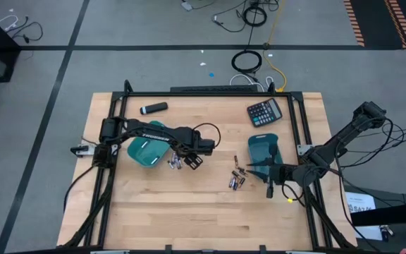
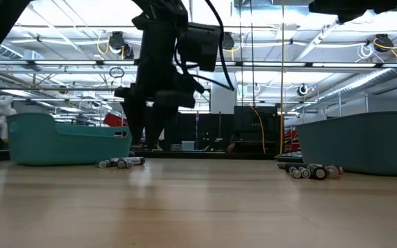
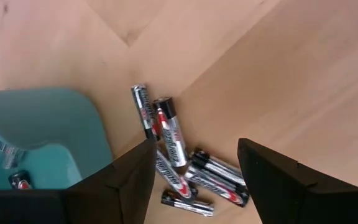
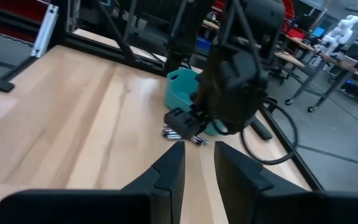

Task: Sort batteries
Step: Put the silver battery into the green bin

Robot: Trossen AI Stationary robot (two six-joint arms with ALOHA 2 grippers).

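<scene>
My left gripper (image 3: 194,146) is open and hovers just above a small heap of silvery-grey batteries (image 3: 179,155) that lies on the wood beside the left teal tray (image 3: 48,118). Two cells (image 3: 8,155) lie inside that tray. In the high view this gripper (image 1: 187,161) is at the tray's right side (image 1: 146,149). A second heap of batteries (image 1: 237,178) lies left of the right teal tray (image 1: 263,148). My right gripper (image 1: 269,189) waits near that tray, narrowly open (image 4: 199,149), holding nothing.
A black marker-like cylinder (image 1: 154,108) and a black calculator (image 1: 265,111) lie near the table's far edge. Black frame rails run along the table's sides. Bare wood stretches across the near half of the table (image 1: 203,219).
</scene>
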